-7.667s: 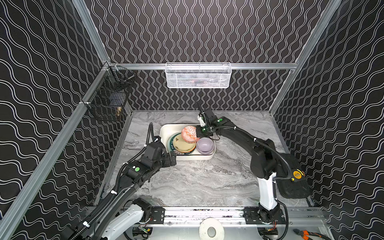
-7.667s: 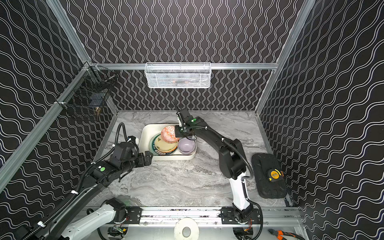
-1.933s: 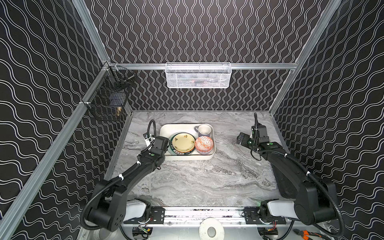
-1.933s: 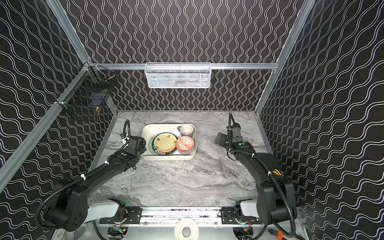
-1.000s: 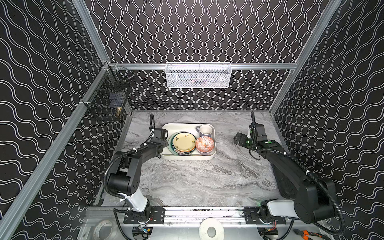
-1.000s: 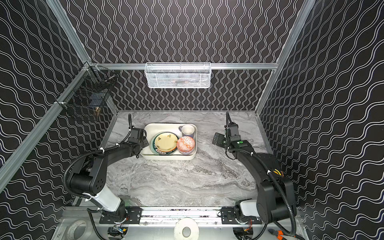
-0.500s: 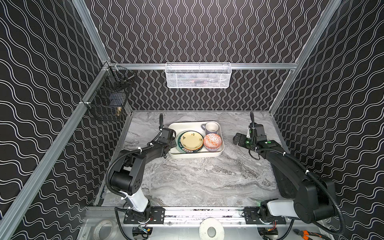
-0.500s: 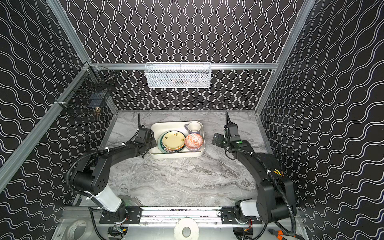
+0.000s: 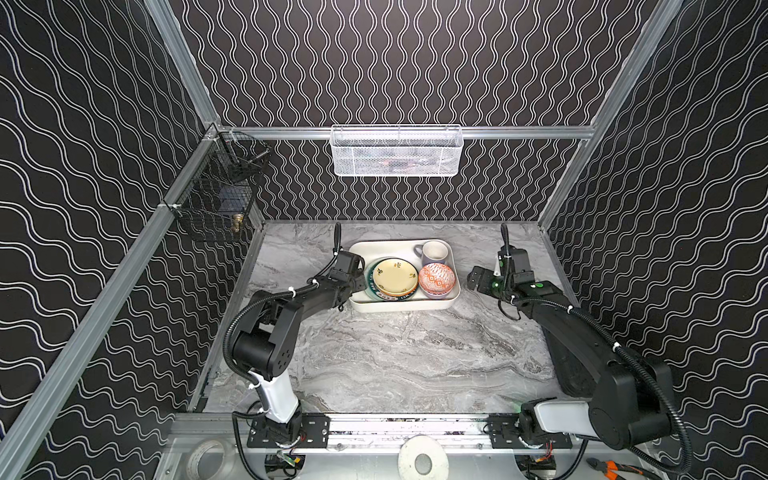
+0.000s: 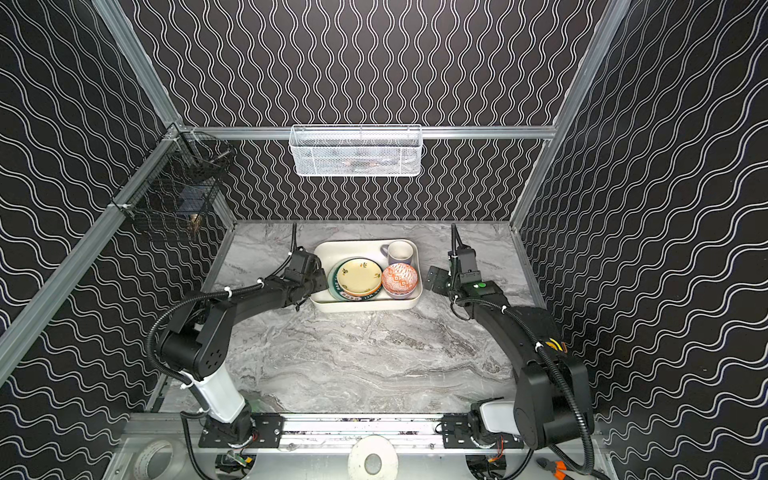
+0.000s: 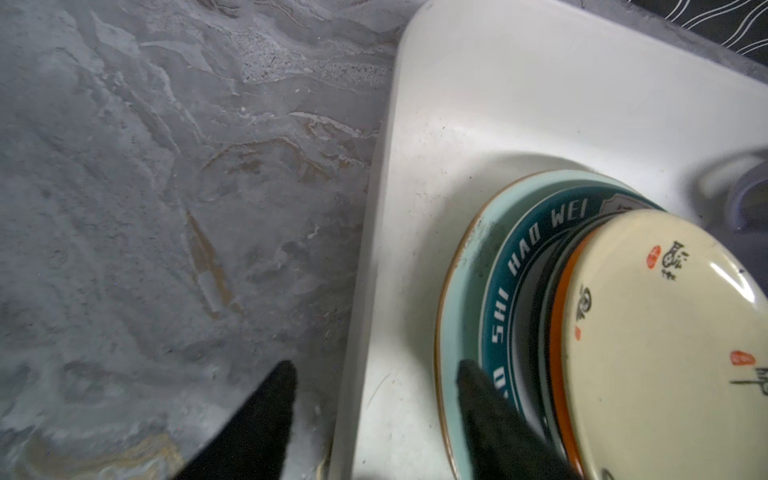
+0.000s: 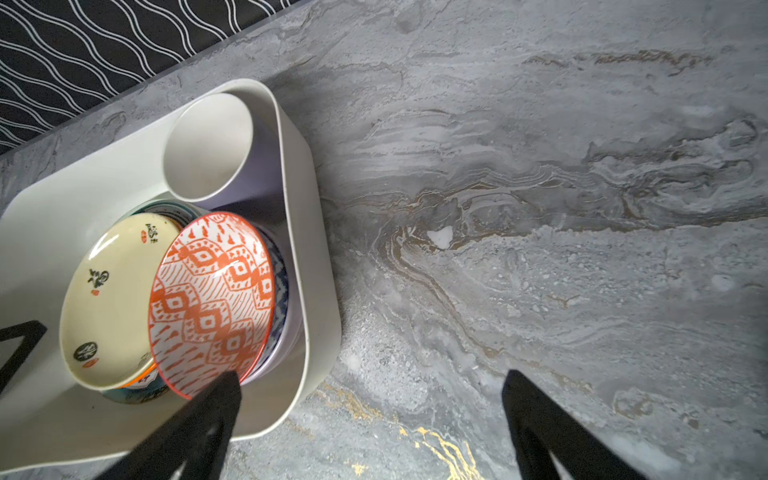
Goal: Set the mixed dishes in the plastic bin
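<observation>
The left gripper [image 11: 374, 365] is seen with its jaws spread wide and nothing held. One wall of the plastic bin [image 11: 386, 208] is straddled, with a gap on each side. The outer finger [image 11: 266, 411] is set over the marble table [image 11: 145, 208]. The inner finger [image 11: 490, 415] is set over the rim of the mint-green plate [image 11: 459, 299]; whether that rim is touched cannot be told. Just past the inner finger, a nested stack is found inside the bin: on the mint-green plate lies the plate with the lettered dark-green rim [image 11: 500, 291], then a black plate [image 11: 534, 291], an orange plate [image 11: 561, 303] and, on top, the cream plate [image 11: 665, 332]. Beyond the stack, the handle of the lavender mug [image 11: 719, 178] is shown.

The right gripper [image 12: 371, 373] is likewise opened wide and empty, held over bare table just beside the bin's opposite wall. Nearest to it inside the bin, the orange-patterned bowl [image 12: 212, 299] is nested in the lavender bowl [image 12: 276, 359]. Past these, the mug is stood upright in the bin's corner.

In both top views the bin is seen between the two grippers, the right one apart from it. Well beyond both, a white wire-mesh basket [image 9: 397, 151] and a black wire basket [image 9: 216, 195] are hung on the wall rails.
</observation>
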You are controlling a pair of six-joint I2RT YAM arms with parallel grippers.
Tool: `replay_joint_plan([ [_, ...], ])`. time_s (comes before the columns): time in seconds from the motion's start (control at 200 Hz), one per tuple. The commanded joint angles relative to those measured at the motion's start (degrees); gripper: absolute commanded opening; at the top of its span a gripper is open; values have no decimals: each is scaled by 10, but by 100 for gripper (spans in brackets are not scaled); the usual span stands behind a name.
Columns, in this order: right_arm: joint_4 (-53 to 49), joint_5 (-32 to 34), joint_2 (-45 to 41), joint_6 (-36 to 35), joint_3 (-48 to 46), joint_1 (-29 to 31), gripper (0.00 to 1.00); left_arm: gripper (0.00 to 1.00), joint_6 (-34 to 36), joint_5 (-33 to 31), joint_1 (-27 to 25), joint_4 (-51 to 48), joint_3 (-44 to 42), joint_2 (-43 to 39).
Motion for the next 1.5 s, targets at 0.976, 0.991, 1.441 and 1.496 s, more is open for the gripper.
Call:
replay_joint_plan([
  [0.976,616,124,89,-233,-260,-107,99,99,304,-149,90,572,-335,-61],
  [0.991,638,123,97,-233,-270,-107,99,99,307,-153,89,594,-345,-59],
  [1.441,878,41,112,-228,-392,-145,99,99,338,51,118,744,-426,-45],
  [1.496,891,39,112,-233,-395,-145,99,98,331,66,125,675,-412,-63],
])
